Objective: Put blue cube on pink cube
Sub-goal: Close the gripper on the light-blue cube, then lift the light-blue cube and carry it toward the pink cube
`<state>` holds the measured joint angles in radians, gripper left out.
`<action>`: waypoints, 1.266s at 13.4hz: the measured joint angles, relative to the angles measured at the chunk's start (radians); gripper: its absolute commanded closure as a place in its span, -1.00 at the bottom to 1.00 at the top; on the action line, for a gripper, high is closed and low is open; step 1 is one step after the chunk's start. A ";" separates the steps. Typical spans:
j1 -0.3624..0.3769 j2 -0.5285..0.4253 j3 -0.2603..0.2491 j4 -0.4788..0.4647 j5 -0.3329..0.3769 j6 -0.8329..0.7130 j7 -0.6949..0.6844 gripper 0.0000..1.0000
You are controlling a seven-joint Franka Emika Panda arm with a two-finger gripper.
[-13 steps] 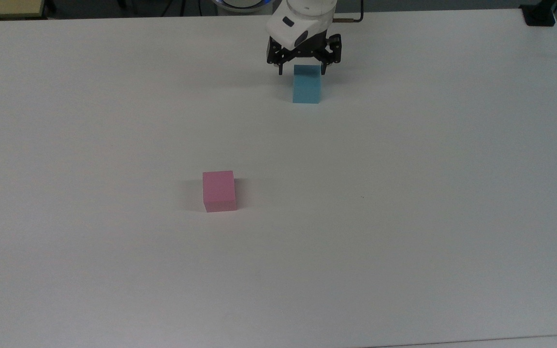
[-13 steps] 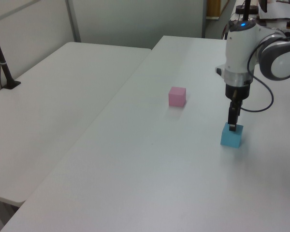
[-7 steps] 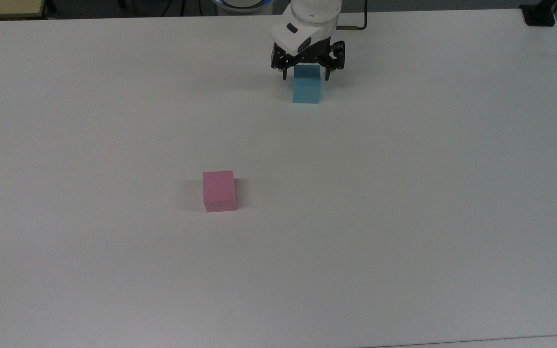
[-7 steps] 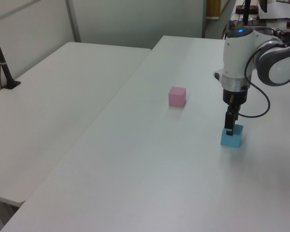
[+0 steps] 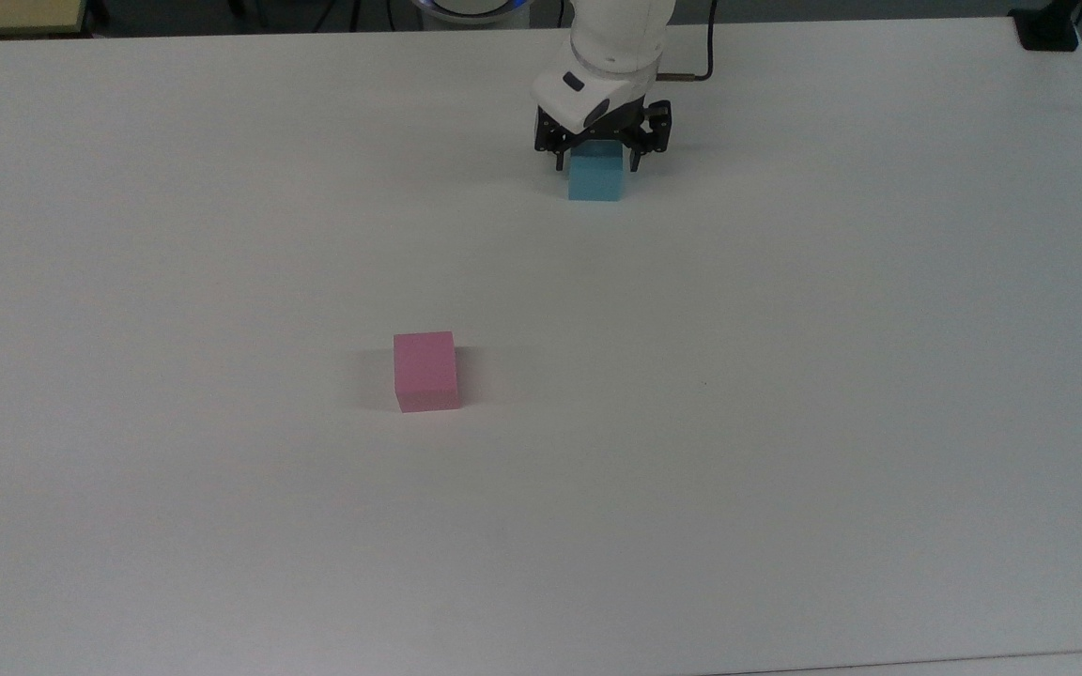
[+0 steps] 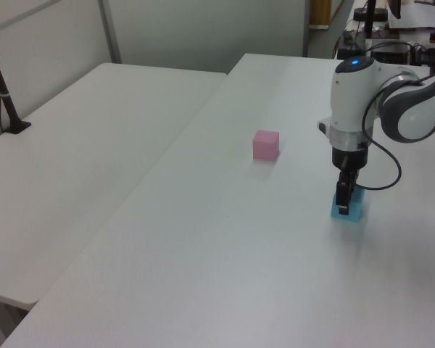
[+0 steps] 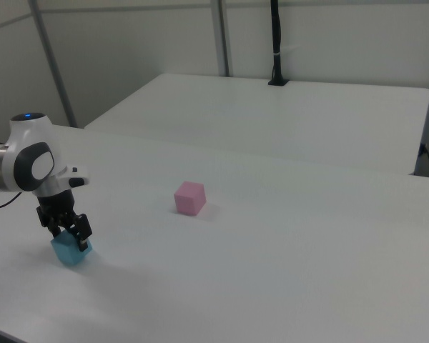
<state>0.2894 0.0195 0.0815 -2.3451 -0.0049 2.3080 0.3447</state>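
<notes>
Sky-blue cube sitting on the white table near the top view's upper edge, straddled by the gripper, fingers spread wide on either side and apart from its faces. Pink cube resting well apart, lower and to the top view's left. Same pairing seen from the left view: gripper down over blue cube, pink cube off alone.

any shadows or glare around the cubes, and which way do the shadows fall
Top view: the pink cube throws a faint soft shadow to the top view's right; lighting is even, no glare on the table. Left view: only a dim shadow at the blue cube under the hand. Right view: soft shading beside both cubes.
</notes>
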 measured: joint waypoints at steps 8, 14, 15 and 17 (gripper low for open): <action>0.000 -0.008 0.000 0.047 -0.001 -0.078 -0.006 0.51; -0.042 -0.099 -0.013 0.451 -0.001 -0.648 -0.116 0.48; -0.049 -0.105 -0.014 0.513 -0.001 -0.704 -0.127 0.46; -0.058 -0.106 -0.016 0.594 -0.001 -0.764 -0.139 0.46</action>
<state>0.2317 -0.0860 0.0651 -1.7508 -0.0062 1.5438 0.2057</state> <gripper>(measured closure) 0.401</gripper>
